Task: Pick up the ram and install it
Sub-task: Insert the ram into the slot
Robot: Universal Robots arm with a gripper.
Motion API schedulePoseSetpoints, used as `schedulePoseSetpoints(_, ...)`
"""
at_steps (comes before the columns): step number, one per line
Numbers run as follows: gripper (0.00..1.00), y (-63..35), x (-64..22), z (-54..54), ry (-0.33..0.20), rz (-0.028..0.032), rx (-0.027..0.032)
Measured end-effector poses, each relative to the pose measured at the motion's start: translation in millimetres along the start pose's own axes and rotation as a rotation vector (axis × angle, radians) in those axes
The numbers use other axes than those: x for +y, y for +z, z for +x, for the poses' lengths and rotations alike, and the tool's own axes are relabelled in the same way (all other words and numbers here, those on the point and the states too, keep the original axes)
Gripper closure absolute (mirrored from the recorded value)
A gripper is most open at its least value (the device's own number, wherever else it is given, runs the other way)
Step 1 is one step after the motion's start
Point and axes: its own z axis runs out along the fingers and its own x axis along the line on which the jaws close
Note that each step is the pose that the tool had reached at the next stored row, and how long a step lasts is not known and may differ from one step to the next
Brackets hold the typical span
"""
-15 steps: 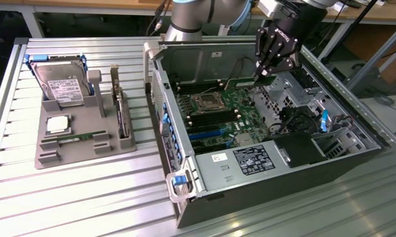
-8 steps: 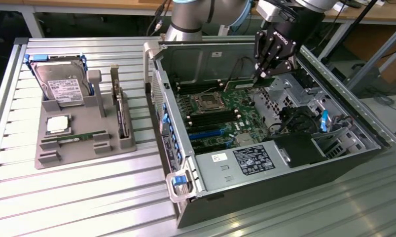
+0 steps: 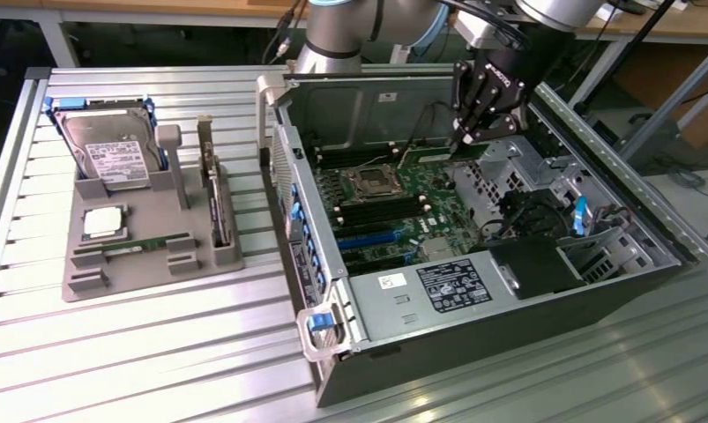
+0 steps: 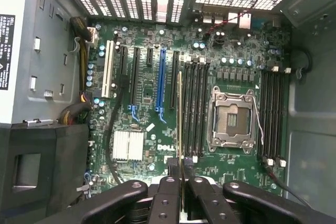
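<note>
We see the pincer [image 3: 473,132] closed down to a narrow gap on the ram [image 4: 180,129], its two dark fingers [image 4: 170,182] pressed against the stick's flat faces, so the wrist view meets the ram edge-on as a thin pale line. The ram hangs inside the open case [image 3: 483,352] above the motherboard, over the bank of black memory slots [image 4: 195,108] just beside the CPU socket [image 4: 231,121]. It runs parallel to those slots, along the edge of the bank farthest from the socket. We cannot tell whether its lower edge touches a slot or is clear of it. A second bank of slots [image 4: 274,114] lies just beside the socket on its opposite side. Well apart from the socket, outside the case toward the exterior view's left, a grey tray [image 3: 153,264] holds a hard drive [image 3: 109,150].
</note>
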Motion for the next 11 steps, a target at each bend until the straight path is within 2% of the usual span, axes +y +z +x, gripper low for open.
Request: schedulePoseSetpoints(11, 0.87, 9.0, -1.1, 0.4, 0.0, 0.0, -0.0007)
